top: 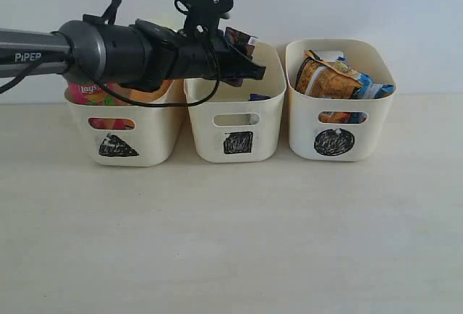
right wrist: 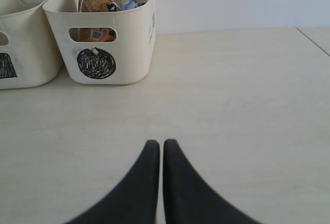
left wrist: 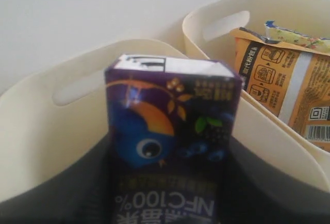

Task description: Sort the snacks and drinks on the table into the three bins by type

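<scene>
My left gripper (top: 246, 64) reaches in from the left and is shut on the small dark purple carton (top: 241, 39), held above the square-marked bin (top: 235, 122). In the left wrist view the carton (left wrist: 172, 126) fills the middle between dark fingers (left wrist: 77, 182), over that bin's rim (left wrist: 46, 126). The triangle bin (top: 155, 137) holds the pink Lay's tube (top: 90, 93). Inside the circle bin (top: 336, 111) lie the orange bag (top: 325, 79) and the blue-white bag (top: 376, 90). A blue corner (top: 259, 98) shows inside the square bin. My right gripper (right wrist: 160, 144) is shut and empty, well above the table.
The three bins stand in a row against the white back wall. In the right wrist view the circle bin (right wrist: 129, 38) and the square bin (right wrist: 31, 53) lie ahead, with bare tabletop (right wrist: 232, 105) between them and the fingers. A table seam (right wrist: 314, 41) runs at the far side.
</scene>
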Available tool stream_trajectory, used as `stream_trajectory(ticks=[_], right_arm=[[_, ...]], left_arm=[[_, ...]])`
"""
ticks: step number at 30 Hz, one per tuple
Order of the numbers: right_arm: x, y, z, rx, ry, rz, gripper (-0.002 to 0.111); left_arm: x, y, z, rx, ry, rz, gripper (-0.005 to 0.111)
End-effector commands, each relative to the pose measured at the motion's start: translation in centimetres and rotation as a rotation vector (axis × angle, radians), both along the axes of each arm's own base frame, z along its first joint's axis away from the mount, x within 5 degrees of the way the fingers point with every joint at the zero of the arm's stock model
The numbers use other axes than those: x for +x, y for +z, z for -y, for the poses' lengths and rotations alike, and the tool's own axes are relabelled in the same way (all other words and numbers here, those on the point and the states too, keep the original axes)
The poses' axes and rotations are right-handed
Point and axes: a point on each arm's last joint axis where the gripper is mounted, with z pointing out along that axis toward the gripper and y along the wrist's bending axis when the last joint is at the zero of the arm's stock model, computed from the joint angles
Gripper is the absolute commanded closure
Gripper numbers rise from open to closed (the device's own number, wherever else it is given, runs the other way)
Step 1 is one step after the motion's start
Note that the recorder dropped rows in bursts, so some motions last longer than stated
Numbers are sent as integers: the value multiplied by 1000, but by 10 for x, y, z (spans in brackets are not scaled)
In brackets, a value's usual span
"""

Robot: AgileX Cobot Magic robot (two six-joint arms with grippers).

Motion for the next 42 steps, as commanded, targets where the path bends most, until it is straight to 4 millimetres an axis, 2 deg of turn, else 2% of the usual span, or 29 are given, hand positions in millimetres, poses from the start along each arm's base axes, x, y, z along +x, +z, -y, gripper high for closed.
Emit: stream_trajectory(ticks=[1,4,10,11,12,13,14,15,16,17,19,21,27,28,30,33,38,42], right_arm=[[0,-1,0,-2,0,9,108],[0,-1,0,-2,0,9,108],[0,-1,0,-2,0,9,108],[0,-1,0,-2,0,9,108],[0,-1,0,-2,0,9,108],[0,-1,0,-2,0,9,108],[0,-1,0,-2,0,9,108],[0,-1,0,-2,0,9,108],[0,-1,0,-2,0,9,108],[0,-1,0,-2,0,9,108],[0,-1,0,-2,0,9,108],[0,-1,0,-2,0,9,108],[0,-1,0,-2,0,9,108],[0,-1,0,-2,0,9,108],[0,-1,0,-2,0,9,108],[0,-1,0,-2,0,9,108],[0,-1,0,-2,0,9,108],[0,-1,0,-2,0,9,108]], left_arm=[[2,-1,2,-76,35,-43,53],[1,-4,3,-81,17,-58,40],[0,4,2,-89,22,-41,40],[-1,12,1,-95,27,-25,45],[-3,24,0,-107,25,-7,55],[-4,30,-1,-113,25,4,58],[-7,43,-3,-126,24,25,73],[-9,49,-3,-132,23,35,79],[-13,61,-5,-145,16,52,94],[-16,67,-6,-151,7,56,101],[-28,83,-10,-165,-21,63,103],[-42,97,-29,-195,9,51,103],[-69,114,-102,-228,147,26,103],[-81,122,-126,-238,193,37,103],[-100,128,-157,-238,257,48,103],[-123,138,-191,-246,332,81,103],[-166,144,-235,-253,447,131,103],[-200,145,-258,-260,525,169,103]])
